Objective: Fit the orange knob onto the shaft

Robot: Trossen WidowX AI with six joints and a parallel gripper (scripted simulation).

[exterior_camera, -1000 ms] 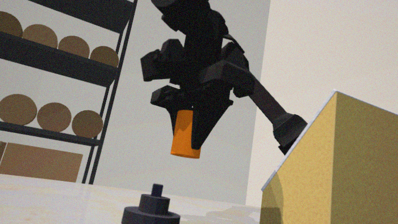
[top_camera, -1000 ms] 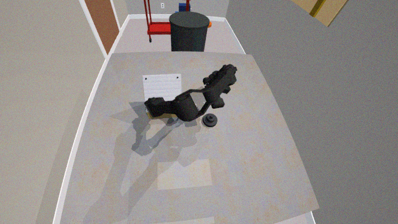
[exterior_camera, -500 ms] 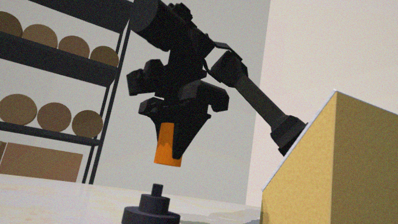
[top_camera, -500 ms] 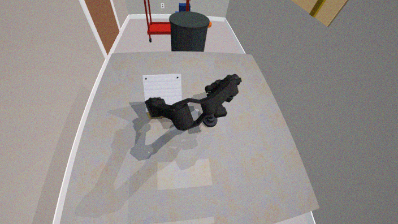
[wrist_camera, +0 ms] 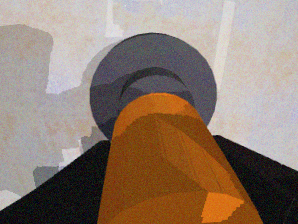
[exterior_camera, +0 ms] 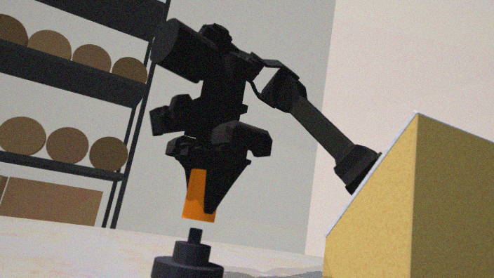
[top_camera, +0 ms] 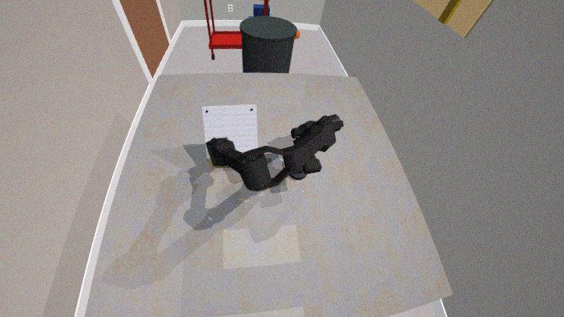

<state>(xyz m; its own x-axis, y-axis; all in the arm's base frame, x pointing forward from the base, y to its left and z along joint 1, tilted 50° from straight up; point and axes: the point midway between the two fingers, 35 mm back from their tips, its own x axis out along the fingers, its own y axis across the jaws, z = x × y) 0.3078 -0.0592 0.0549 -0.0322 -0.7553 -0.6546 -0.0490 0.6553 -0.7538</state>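
Top: the round dark pedestal [top_camera: 298,175] on the tabletop [top_camera: 360,224] is mostly covered by the black arm; knob hidden.
Exterior: the orange cylindrical knob [exterior_camera: 196,196], clenched in the tool [exterior_camera: 205,210], is held upright just above the dark shaft [exterior_camera: 195,235], not touching.
Wrist: the shaft is hidden behind the knob; centring seems close, flat side unreadable.

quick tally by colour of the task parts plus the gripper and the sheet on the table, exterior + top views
Orange: 1, the knob, held in the gripper
Dark grey or black: 3, the shaft, the round pedestal, the gripper
White: 1, the paper sheet on the table
Total: 5
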